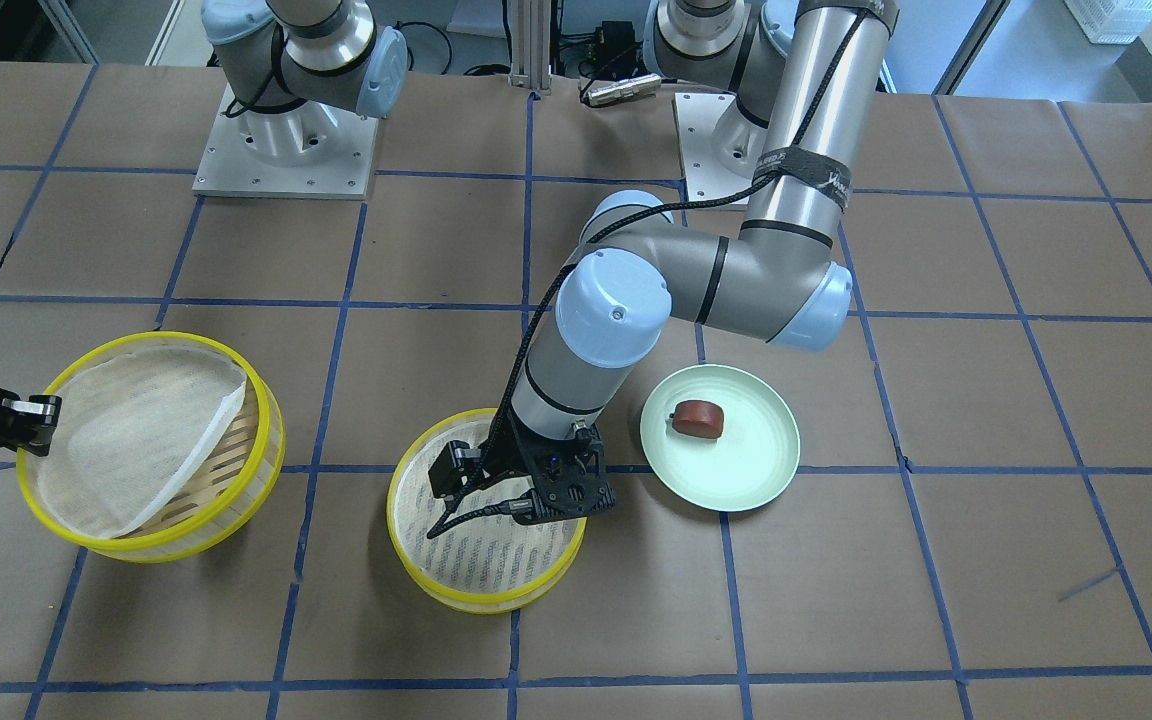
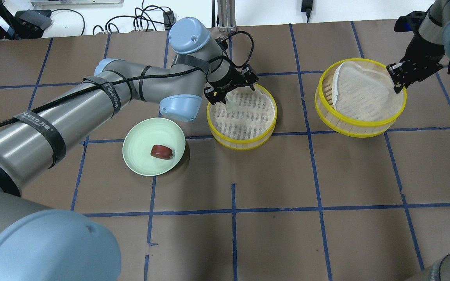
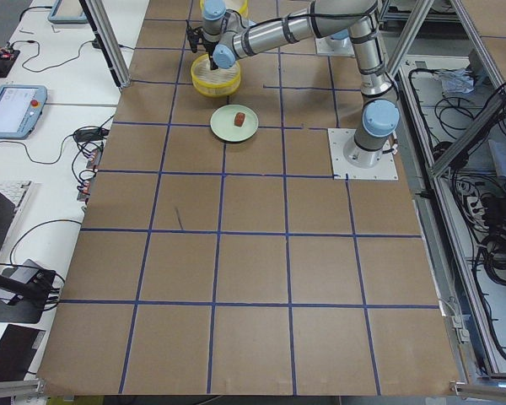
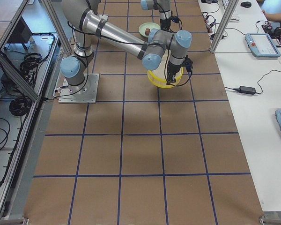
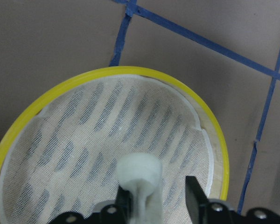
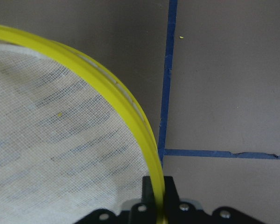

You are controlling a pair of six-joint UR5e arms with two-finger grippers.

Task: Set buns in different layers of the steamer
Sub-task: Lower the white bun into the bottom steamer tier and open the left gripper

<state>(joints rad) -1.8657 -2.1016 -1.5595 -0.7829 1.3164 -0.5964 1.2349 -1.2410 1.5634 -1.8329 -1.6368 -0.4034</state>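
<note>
My left gripper [image 5: 158, 196] hangs well above the steamer tier [image 5: 46, 100] in the middle of the table, which is also in the overhead view [image 2: 244, 142]. The white bun [image 5: 140, 170] stands between its fingers, against one finger with a gap to the other, so the gripper looks open. The reddish-brown bun [image 2: 161, 152] lies on the pale green plate [image 2: 139, 156]. My right gripper [image 2: 399, 82] is shut on the yellow rim of the second steamer tier [image 2: 361, 127], which sits tilted, its cloth liner [image 2: 365, 95] folded back.
The plate [image 1: 756, 480] lies close beside the middle tier [image 1: 496, 590]. The left arm's elbow [image 1: 796, 290] hangs above the table behind the plate. The two arm bases [image 1: 286, 140] stand at the robot's side of the table.
</note>
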